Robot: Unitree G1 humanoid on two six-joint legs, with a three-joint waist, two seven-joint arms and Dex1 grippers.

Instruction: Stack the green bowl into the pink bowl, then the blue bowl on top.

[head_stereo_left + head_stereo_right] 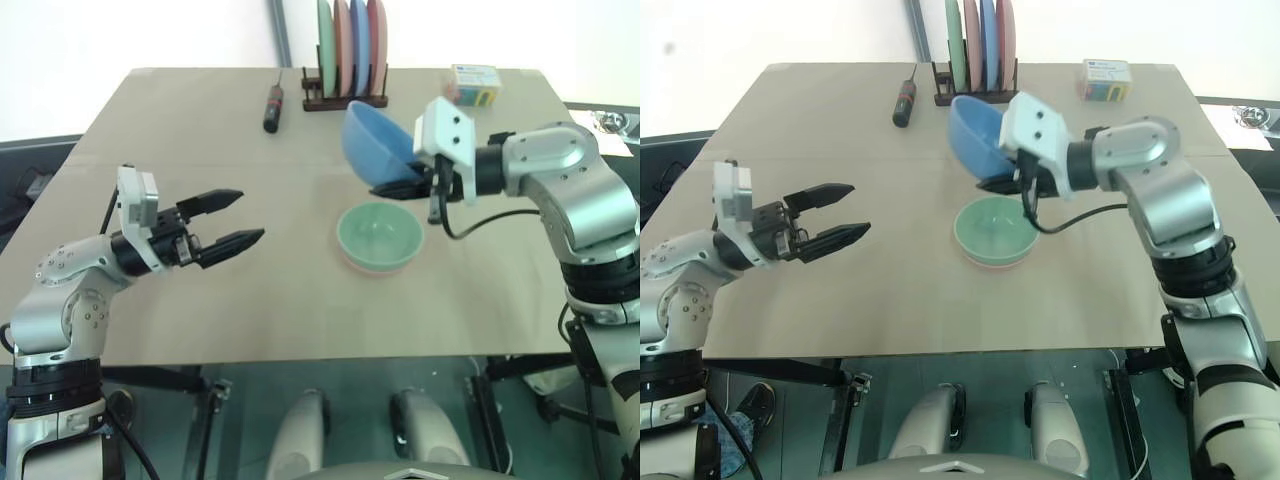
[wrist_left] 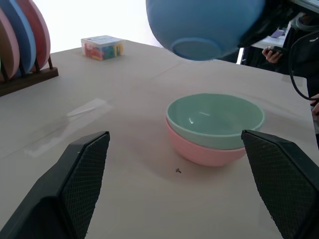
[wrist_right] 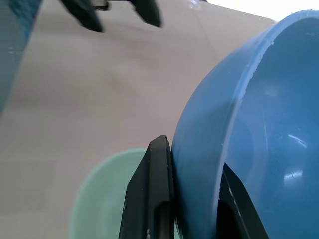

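Observation:
The green bowl (image 1: 379, 234) sits nested inside the pink bowl (image 2: 204, 152) at the middle of the table. Only the pink bowl's rim and lower wall show beneath it. Just above and slightly behind that pair hangs the blue bowl (image 1: 372, 140), tilted steeply with its opening facing right. My right gripper (image 1: 392, 187) is shut on its rim, one finger inside the wall and one outside (image 3: 154, 189). My left gripper (image 1: 250, 216) stands open above the table, well to the left of the bowls and pointing toward them, with nothing between its fingers.
A wooden rack (image 1: 345, 98) with several upright coloured plates stands at the table's far edge. A dark screwdriver (image 1: 272, 107) lies left of it. A small box of colourful pieces (image 1: 474, 85) sits at the far right.

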